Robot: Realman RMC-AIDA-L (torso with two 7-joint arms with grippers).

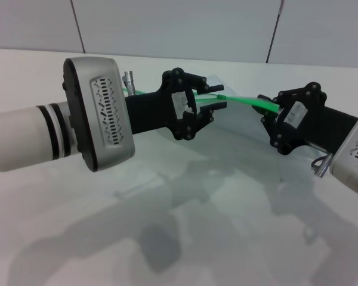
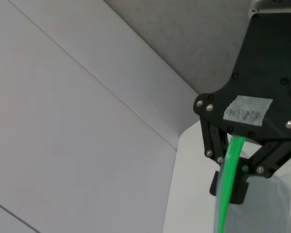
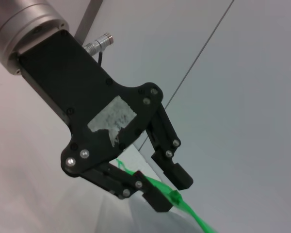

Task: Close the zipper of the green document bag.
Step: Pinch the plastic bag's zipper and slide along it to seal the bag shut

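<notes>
The green document bag (image 1: 238,134) hangs in the air between my two grippers, and its pale translucent sheet drops toward the table. The zipper (image 1: 244,101) runs along its top edge as a bright green strip. My right gripper (image 1: 267,108) is shut on the right end of that strip; the left wrist view shows the zipper (image 2: 226,194) running into the right gripper (image 2: 230,182). My left gripper (image 1: 218,100) is open around the strip's middle. In the right wrist view the small green slider (image 3: 174,196) sits at the tip of one finger of the left gripper (image 3: 169,189), with a gap to the other finger.
A white table (image 1: 167,196) lies below, carrying the arms' shadows. Grey wall panels (image 1: 167,30) stand behind it. My large left forearm (image 1: 77,125) fills the near left of the head view.
</notes>
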